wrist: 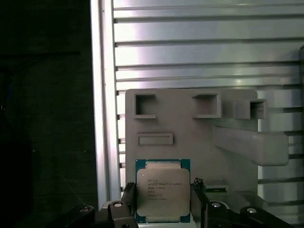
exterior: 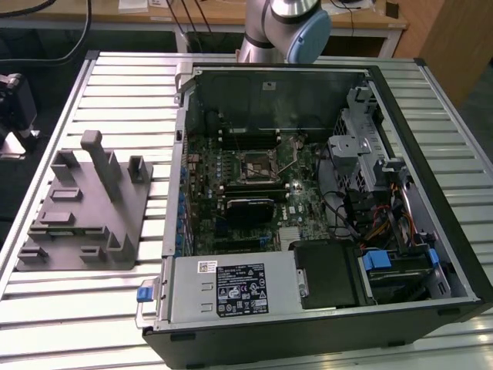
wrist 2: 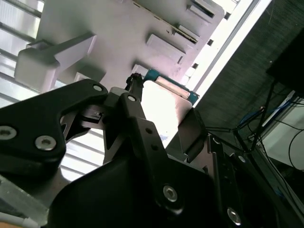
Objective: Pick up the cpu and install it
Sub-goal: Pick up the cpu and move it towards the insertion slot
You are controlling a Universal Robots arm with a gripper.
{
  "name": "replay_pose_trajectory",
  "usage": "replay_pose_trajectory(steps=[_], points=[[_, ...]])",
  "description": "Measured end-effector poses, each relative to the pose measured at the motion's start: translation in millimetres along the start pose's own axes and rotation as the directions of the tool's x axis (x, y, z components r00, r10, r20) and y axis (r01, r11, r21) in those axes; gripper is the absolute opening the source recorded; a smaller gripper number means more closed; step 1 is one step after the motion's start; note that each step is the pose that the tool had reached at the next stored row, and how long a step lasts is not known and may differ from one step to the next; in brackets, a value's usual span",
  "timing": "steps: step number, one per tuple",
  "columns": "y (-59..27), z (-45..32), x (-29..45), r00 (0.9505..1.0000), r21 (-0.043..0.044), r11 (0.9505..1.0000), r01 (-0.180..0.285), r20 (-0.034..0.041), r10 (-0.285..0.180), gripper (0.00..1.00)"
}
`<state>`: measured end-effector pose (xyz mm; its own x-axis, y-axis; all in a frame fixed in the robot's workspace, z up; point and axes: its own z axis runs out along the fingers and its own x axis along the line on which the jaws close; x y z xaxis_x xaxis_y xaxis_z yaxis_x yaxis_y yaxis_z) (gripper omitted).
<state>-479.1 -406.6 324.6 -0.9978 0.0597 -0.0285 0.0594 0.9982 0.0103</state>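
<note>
You're past the pick-up: the cpu sits over the grey fixture, inside your claw. Keep a firm, level hold on its edges as you carry it to the socket.
</note>
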Motion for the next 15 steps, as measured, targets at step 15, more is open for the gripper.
replay_pose_trajectory(steps=[15], points=[[0.8,-52.2,-1.5,1.0000,0.0000,1.0000,0.000,0.0001,0.000,0.54]])
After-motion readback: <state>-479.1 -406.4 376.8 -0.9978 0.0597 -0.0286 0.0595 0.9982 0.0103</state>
